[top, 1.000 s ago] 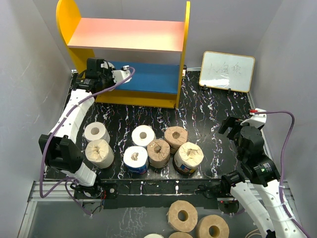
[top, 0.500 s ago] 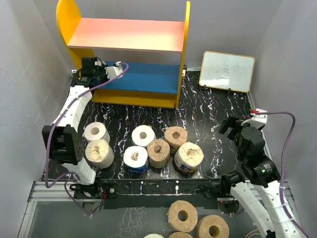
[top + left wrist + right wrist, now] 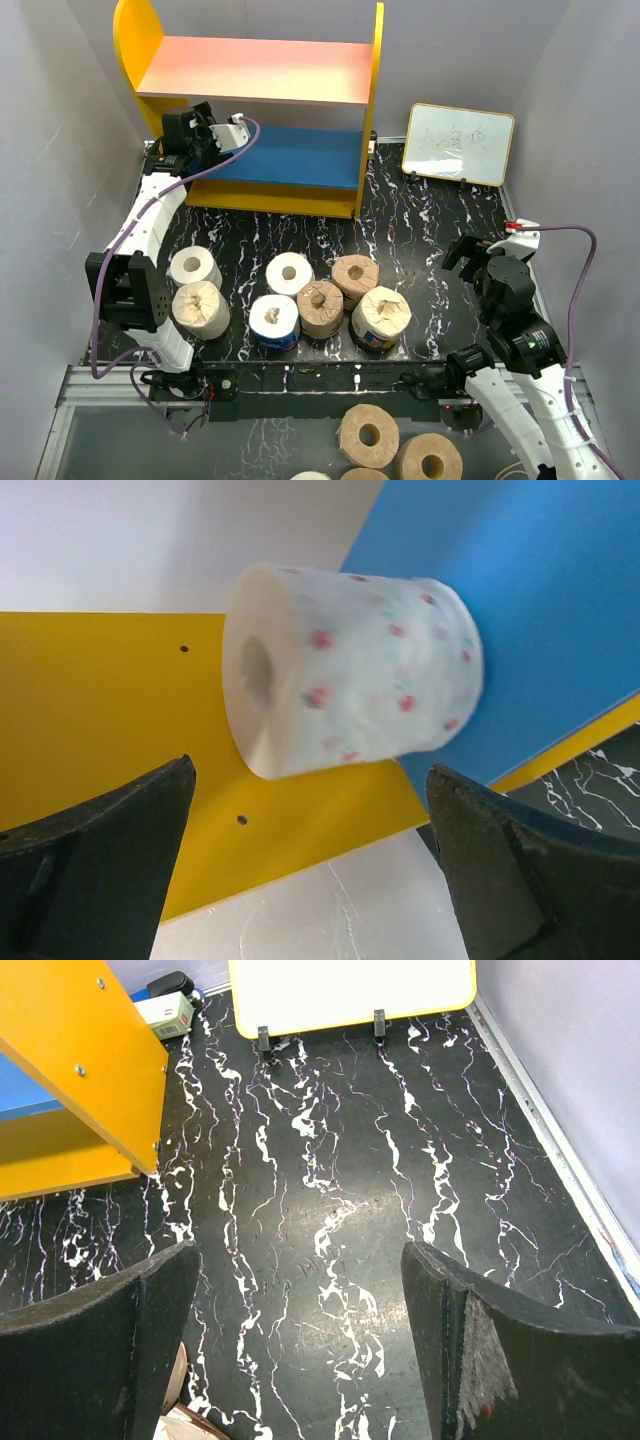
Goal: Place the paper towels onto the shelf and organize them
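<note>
Paper is reaching the shelf (image 3: pixel 370 120): one white roll (image 3: pixel 350 670), printed with small red flowers, is sitting at the left end of the blue lower board (image 3: pixel 540 600). One flat end is facing the board and its curved side is close to the yellow side panel (image 3: pixel 100 700). The roll is showing slightly blurred in the left wrist view, so we cannot tell whether it is fully settled.

The left gripper (image 3: pixel 310 810) is standing released, with its dark fingers spread wide on either side of the roll and touching nothing. The right gripper (image 3: pixel 300 1250) is likewise spread and empty, hovering over the black marbled table (image 3: pixel 330 1160) near the whiteboard (image 3: pixel 459 144).

Seven more rolls (image 3: pixel 289 272) are waiting upright in a cluster on the table. They are white, tan and one blue-wrapped (image 3: pixel 273 320), all with hollow cores facing up.

We are judging these rolls to be light, soft and compressible. Their matte, quilted paper should be gripping well against the pads. A gentle pinch across the curved sides, at mid-height, is looking safest. A hard squeeze would be denting the roll, and loose outer sheets could be snagging.
</note>
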Robot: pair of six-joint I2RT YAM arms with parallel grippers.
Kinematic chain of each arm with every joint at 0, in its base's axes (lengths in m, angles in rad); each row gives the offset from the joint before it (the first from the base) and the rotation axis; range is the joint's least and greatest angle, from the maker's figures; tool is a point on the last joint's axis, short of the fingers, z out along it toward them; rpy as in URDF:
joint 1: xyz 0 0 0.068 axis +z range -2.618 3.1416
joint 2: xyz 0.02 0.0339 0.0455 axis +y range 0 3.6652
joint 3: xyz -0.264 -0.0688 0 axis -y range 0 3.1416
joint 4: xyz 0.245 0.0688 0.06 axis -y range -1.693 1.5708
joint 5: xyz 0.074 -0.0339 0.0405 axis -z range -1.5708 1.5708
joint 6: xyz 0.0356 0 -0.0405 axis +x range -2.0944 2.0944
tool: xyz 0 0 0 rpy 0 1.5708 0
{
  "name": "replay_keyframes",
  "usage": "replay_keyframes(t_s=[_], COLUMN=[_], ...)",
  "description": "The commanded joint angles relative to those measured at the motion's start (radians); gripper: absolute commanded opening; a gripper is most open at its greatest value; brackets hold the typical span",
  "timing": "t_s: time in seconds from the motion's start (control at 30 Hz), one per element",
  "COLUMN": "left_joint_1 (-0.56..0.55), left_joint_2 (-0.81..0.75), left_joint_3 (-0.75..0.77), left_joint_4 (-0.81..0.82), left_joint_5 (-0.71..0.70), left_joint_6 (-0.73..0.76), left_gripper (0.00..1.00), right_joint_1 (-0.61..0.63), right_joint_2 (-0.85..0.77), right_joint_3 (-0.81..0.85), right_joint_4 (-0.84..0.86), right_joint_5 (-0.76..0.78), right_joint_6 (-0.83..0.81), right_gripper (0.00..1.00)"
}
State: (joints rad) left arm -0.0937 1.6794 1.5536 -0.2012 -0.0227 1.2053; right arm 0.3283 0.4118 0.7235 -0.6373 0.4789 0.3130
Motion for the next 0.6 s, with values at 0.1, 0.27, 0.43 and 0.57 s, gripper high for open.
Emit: replay_keyframes(t_s=[0.1,0.27,0.43,0.57], left_joint_1=[0.003,0.002,0.003,0.003], left_joint_2=[-0.081,-0.166,-0.343,-0.394], left_joint_3=[0.004,0.026,-0.074,-0.135], left_joint_4=[0.04,-0.087,-0.546,-0.873], left_joint_5=[0.004,0.04,0.206,0.164], left_joint_6=[0.007,-0.086,-0.052,-0.051], left_gripper=[0.99,0.99,0.99,0.99], right_joint_1=[0.004,0.004,0.005,0.005], right_joint_2=[-0.012,-0.019,-0.038,-0.039], right_joint_3=[0.005,0.006,0.005,0.005], right_joint_4=[0.057,0.057,0.057,0.059], right_joint_5=[0.004,0.003,0.004,-0.001], right_joint_6=[-0.008,-0.009,-0.009,-0.011], right_gripper=[0.81,0.81,0.82,0.82])
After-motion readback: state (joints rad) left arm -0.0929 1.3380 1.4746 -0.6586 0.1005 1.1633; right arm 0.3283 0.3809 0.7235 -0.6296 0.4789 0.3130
